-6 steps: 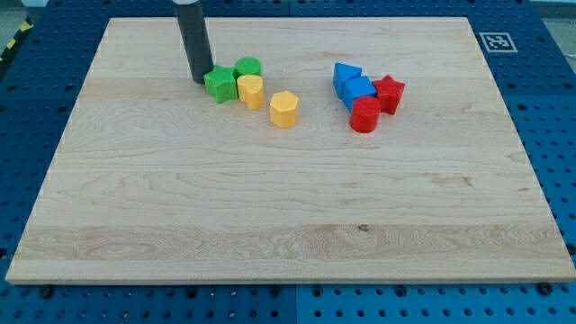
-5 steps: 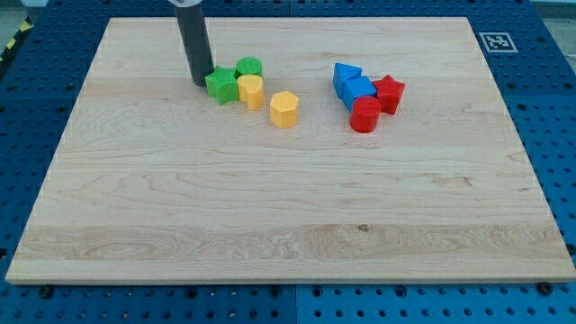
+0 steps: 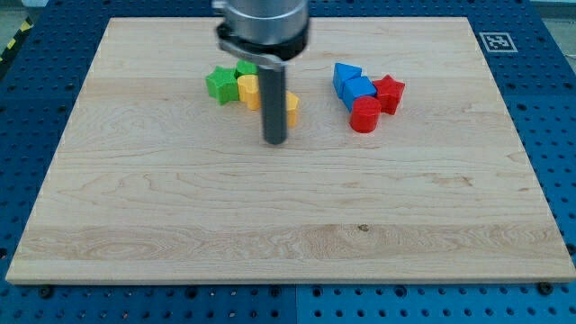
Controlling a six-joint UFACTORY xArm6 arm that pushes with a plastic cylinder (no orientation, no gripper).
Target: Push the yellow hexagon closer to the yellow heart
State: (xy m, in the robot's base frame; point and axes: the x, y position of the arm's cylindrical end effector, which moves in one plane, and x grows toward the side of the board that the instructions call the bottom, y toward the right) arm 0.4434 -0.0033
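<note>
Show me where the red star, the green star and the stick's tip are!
red star (image 3: 390,91), camera view, its top face.
green star (image 3: 218,84), camera view, its top face.
my tip (image 3: 274,141), camera view, the rod's very bottom end.

Green, yellow, blue, red blocks (image 3: 365,114); pale wooden board (image 3: 270,207).

A lab or robot test bench: a pale wooden board (image 3: 288,216) lies on a blue perforated surface (image 3: 558,108); a printed square marker (image 3: 495,41) sits at the board's corner; yellow-black hazard tape (image 3: 11,45) edges the view's top left
</note>
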